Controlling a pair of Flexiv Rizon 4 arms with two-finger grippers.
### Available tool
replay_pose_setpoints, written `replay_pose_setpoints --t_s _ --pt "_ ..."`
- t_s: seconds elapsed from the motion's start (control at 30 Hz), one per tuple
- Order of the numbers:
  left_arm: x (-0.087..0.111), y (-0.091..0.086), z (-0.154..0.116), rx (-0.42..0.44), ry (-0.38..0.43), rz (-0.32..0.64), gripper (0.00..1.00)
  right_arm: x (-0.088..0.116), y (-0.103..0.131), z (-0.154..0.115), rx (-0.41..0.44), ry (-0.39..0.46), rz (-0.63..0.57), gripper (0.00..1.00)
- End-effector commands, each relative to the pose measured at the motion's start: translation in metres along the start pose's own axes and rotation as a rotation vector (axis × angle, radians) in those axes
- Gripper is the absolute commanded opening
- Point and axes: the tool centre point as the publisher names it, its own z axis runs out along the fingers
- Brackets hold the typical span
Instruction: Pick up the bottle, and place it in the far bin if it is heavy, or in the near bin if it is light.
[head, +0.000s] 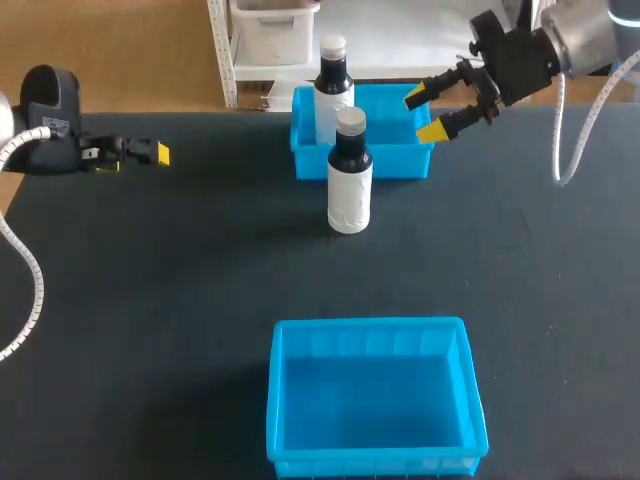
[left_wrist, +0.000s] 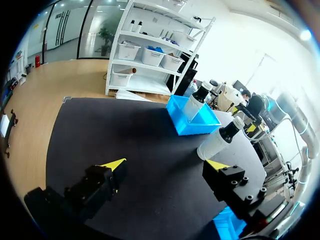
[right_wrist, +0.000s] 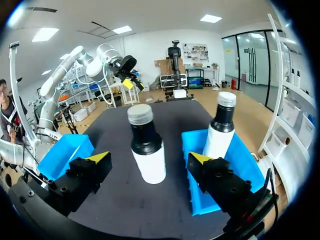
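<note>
Bottle (head: 350, 175) upright on table (head: 180, 280), just before far bin (head: 385, 165) — likely rigid, slick; weight untold until lifted. Grip white body mid-height. Right gripper (head: 427, 113), left gripper (left_wrist: 167, 165) — fingers spread wide, empty.

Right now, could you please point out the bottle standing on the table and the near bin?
bottle on the table (head: 350, 197): head view, its white body.
near bin (head: 370, 325): head view, its far rim.

Robotics lab, black table (head: 150, 300), left arm (head: 45, 120) at 9 o'clock, right arm (head: 580, 35) at 1, far bin (head: 400, 160) at 12, near bin (head: 370, 325) at 6.
</note>
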Motion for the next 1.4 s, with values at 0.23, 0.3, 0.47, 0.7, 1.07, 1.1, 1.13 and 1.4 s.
replay_pose_setpoints --t_s 0.23,0.3,0.47,0.7,1.07,1.1,1.13,1.4 --pt "0.0 0.0 0.0 0.0 0.0 0.0 1.0 -0.003 0.039 0.021 0.327 0.011 0.017 1.0" --pt "0.0 0.0 0.0 0.0 0.0 0.0 1.0 -0.003 0.039 0.024 0.318 0.012 0.015 1.0" --pt "0.0 0.0 0.0 0.0 0.0 0.0 1.0 -0.005 0.034 0.036 0.289 0.008 0.0 1.0" --pt "0.0 0.0 0.0 0.0 0.0 0.0 1.0 -0.008 0.024 0.051 0.241 -0.006 -0.014 1.0" --pt "0.0 0.0 0.0 0.0 0.0 0.0 1.0 -0.013 0.013 0.067 0.18 -0.02 -0.037 1.0" --pt "0.0 0.0 0.0 0.0 0.0 0.0 1.0 -0.014 0.011 0.068 0.176 -0.023 -0.04 1.0" --pt "0.0 0.0 0.0 0.0 0.0 0.0 1.0 -0.014 0.009 0.07 0.17 -0.027 -0.042 1.0" --pt "0.0 0.0 0.0 0.0 0.0 0.0 1.0 -0.019 0.001 0.082 0.142 -0.043 -0.053 1.0"
